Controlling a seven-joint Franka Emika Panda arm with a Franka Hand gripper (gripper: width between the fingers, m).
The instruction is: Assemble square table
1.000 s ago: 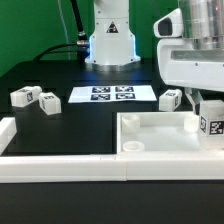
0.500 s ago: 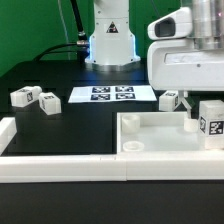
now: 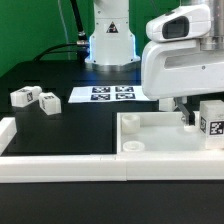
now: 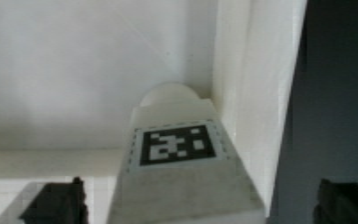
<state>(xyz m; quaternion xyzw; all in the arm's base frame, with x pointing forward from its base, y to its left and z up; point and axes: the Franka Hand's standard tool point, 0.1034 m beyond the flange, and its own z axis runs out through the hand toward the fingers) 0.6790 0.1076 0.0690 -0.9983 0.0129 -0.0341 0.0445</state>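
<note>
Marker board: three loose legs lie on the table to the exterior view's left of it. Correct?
Not three. The exterior view shows two loose legs lying on the table to the exterior view's left of the marker board.

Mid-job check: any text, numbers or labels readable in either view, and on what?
No words, letters or numbers readable in either view.
Marker board: black-and-white tag patterns only.
Legs: tag patterns only, no text.
Leg in the wrist view: one blurred tag pattern, no text.

The exterior view looks low across the table [image 3: 70, 122] toward the arm's base [image 3: 110, 45]. The wrist view sits close above a tagged leg [image 4: 176, 150]. Both show the square panel [image 3: 155, 136].
</note>
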